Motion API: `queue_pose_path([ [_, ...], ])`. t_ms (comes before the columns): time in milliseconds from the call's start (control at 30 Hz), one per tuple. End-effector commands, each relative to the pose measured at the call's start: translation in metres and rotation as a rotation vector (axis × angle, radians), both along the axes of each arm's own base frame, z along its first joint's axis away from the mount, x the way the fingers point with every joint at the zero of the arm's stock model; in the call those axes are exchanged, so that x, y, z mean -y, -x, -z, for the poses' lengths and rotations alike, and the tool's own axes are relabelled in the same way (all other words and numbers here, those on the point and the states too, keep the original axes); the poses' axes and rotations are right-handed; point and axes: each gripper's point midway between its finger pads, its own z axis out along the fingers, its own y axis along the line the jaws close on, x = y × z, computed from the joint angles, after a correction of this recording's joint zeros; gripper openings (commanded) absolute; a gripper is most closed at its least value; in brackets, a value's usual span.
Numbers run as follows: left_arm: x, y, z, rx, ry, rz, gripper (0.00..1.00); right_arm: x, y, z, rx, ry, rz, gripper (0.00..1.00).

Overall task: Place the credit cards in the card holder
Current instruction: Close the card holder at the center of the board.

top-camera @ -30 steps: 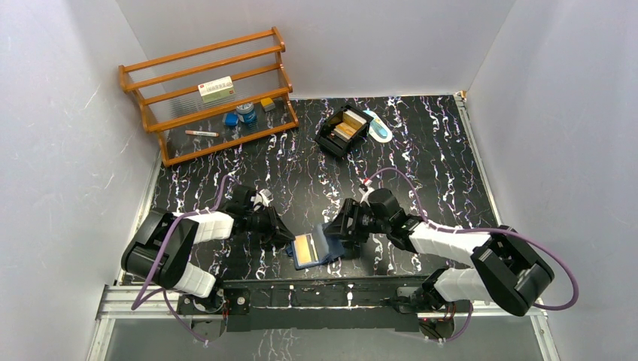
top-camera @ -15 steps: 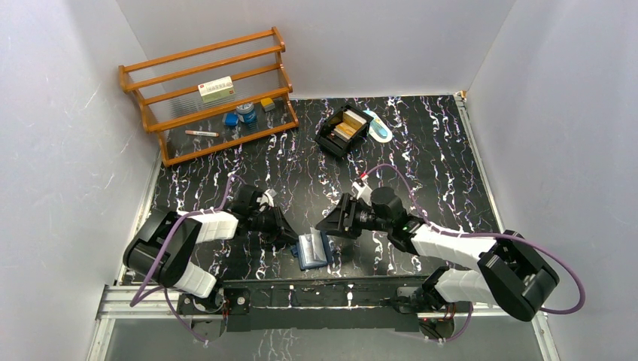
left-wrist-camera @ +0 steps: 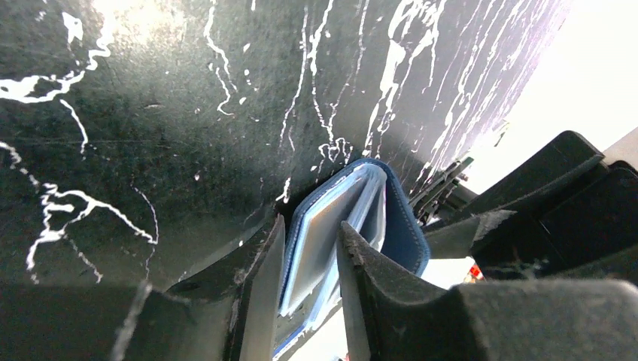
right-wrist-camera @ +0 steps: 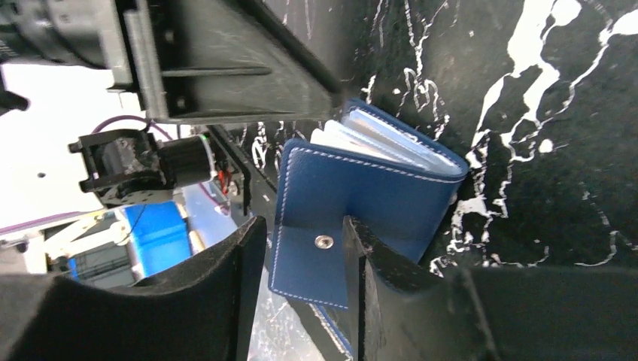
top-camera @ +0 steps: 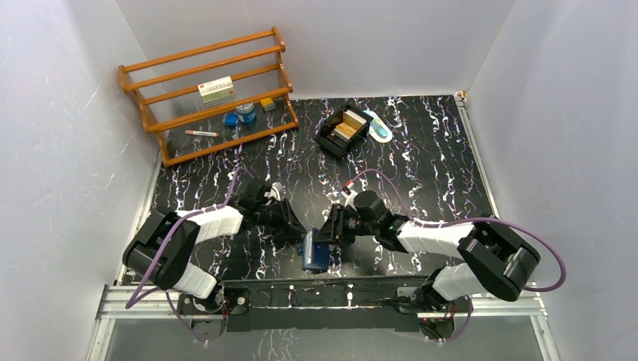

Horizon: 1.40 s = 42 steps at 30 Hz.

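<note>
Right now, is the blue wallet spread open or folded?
Nearly folded: the wallet shows its outer cover to the right wrist camera, covers almost together, pockets gaping only slightly.

— Where is the holder [top-camera: 314, 252]?
— Low centre of the top view, on the table [top-camera: 421, 158], with the left gripper [top-camera: 299, 230] at its upper left and the right gripper [top-camera: 329, 229] at its upper right
— And the wrist views?
— Left wrist: its leaves stand between the fingers [left-wrist-camera: 256, 293]. Right wrist: its flap lies between the fingers, with the left gripper behind, upper left
— Elsewhere?
— A rack [top-camera: 211, 90] upper left, with small items on its shelves, and to its right a tray [top-camera: 329, 143] with stacks [top-camera: 347, 124] in it
</note>
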Motion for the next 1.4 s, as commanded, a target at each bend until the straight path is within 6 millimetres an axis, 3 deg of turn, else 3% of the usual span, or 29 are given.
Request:
queue_pose_path([
  [0, -0.009, -0.006, -0.016, 0.055, -0.071, -0.001, 0.31, 0.0, -0.015, 0.005, 0.076, 0.092, 0.004, 0.48],
  [200, -0.025, 0.006, -0.021, 0.047, -0.15, 0.016, 0.3, 0.001, -0.017, 0.025, 0.073, 0.208, -0.03, 0.43],
  [400, -0.027, 0.025, -0.026, 0.073, -0.118, 0.104, 0.24, 0.012, -0.016, 0.052, 0.086, 0.391, -0.083, 0.4],
  [567, -0.027, 0.025, -0.021, 0.211, -0.185, 0.217, 0.23, 0.024, -0.017, 0.065, 0.106, 0.468, -0.098, 0.39],
  [800, -0.028, 0.029, -0.007, 0.169, -0.235, 0.215, 0.22, 0.027, -0.021, 0.064, 0.117, 0.497, -0.087, 0.39],
  [967, -0.027, 0.032, 0.0, 0.101, -0.235, 0.18, 0.25, 0.018, -0.018, 0.042, 0.122, 0.452, -0.062, 0.4],
  [1100, -0.025, 0.034, 0.001, 0.081, -0.222, 0.171, 0.34, 0.015, -0.018, 0.03, 0.138, 0.443, -0.037, 0.41],
  [1267, -0.016, 0.037, 0.001, 0.072, -0.174, 0.165, 0.35, 0.014, -0.015, 0.034, 0.133, 0.445, -0.042, 0.41],
  [1367, -0.016, 0.043, 0.012, 0.034, -0.191, 0.169, 0.34, 0.012, -0.011, 0.037, 0.126, 0.439, -0.049, 0.41],
])
